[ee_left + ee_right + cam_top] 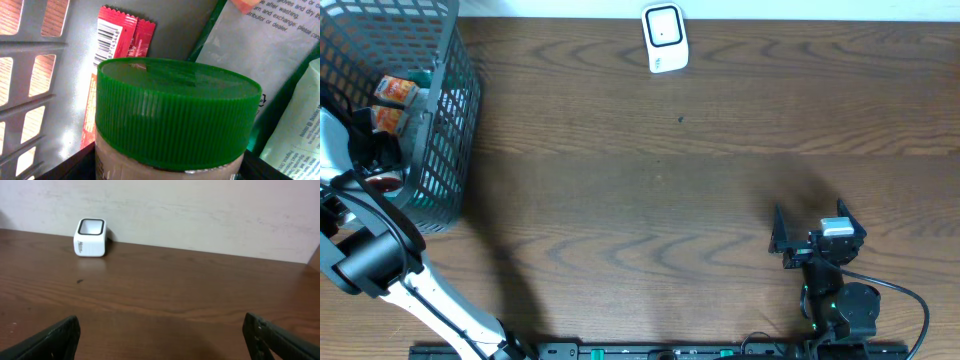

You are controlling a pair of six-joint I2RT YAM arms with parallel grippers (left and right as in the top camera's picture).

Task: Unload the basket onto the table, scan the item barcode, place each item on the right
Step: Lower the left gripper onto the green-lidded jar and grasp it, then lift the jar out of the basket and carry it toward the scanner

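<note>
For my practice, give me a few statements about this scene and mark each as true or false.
1. The lid of the jar is green. True.
2. The scanner stands inside the basket. False: it stands on the table, apart from the basket.
3. The right gripper is open and holds nothing. True.
4. The red packet behind the jar has no barcode. False: a barcode shows on it.
</note>
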